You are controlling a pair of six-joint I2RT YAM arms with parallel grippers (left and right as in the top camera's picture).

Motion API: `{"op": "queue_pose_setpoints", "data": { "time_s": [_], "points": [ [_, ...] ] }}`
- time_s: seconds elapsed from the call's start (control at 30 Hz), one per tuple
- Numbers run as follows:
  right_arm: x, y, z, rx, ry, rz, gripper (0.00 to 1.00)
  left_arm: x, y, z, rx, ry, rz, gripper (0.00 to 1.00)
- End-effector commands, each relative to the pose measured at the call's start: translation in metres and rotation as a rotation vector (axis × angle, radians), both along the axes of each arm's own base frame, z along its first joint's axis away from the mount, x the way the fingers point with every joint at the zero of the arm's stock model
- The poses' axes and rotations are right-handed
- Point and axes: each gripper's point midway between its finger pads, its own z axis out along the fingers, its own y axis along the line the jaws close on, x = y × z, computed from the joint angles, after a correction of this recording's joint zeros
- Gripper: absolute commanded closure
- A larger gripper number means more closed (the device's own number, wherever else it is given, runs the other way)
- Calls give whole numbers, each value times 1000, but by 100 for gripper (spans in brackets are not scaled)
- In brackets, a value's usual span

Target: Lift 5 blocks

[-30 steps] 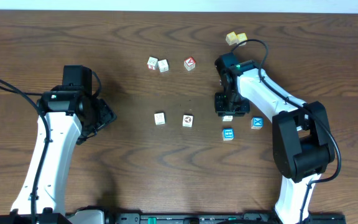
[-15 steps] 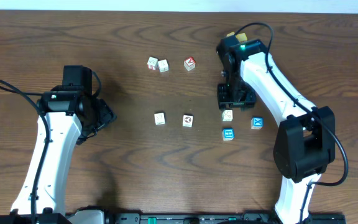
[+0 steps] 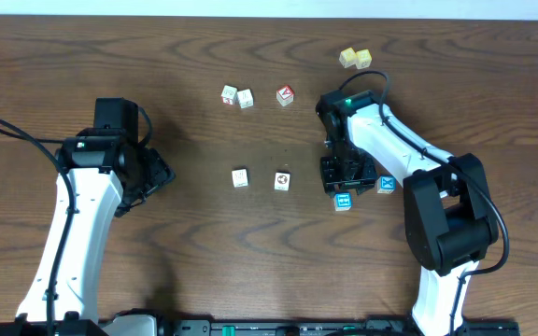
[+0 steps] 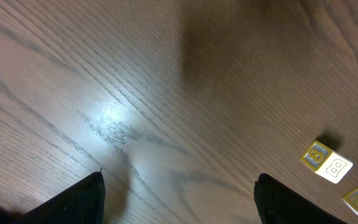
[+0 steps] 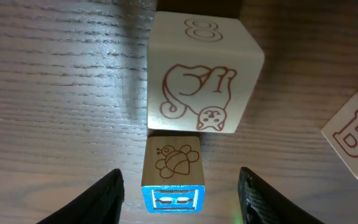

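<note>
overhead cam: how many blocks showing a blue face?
2. First blue-faced block lies just on the near-edge side of the right gripper; second blue-faced block sits against that arm's wrist. Other blocks may have blue faces turned away.

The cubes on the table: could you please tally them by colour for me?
Plain yellow cubes: 2
Red-faced cube: 1
Blue-faced cubes: 2
Cream cubes: 5, one hidden overhead by the right end effector
Total: 10
</note>
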Motion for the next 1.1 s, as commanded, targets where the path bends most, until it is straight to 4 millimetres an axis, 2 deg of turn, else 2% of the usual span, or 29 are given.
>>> {"op": "queue_pose_setpoints", "data": {
  "time_s": [0.0,0.3,0.47,0.6,0.7,0.87,1.03,1.07],
  "points": [
    [-5,5,-1,12,14,34,43,1,4,4,16,-10,13,23],
    [-21,5,-6,-11,54,58,40,1,4,4,16,-10,13,23],
    [-21,5,-8,-10,51,58,40,1,4,4,16,-10,13,23],
    [-22,8,-8,-11,48,54,46,1,4,4,16,-10,13,23],
    [-21,8,-8,-12,44,50,59,1,4,4,16,-10,13,23],
    [-22,8,-9,-13,47,48,60,1,4,4,16,-10,13,23],
    [-22,10,-10,-9,44,30,65,1,4,4,16,-10,13,23],
    [-22,11,-10,-3,44,22,70,1,4,4,16,-10,13,23]
  ]
}}
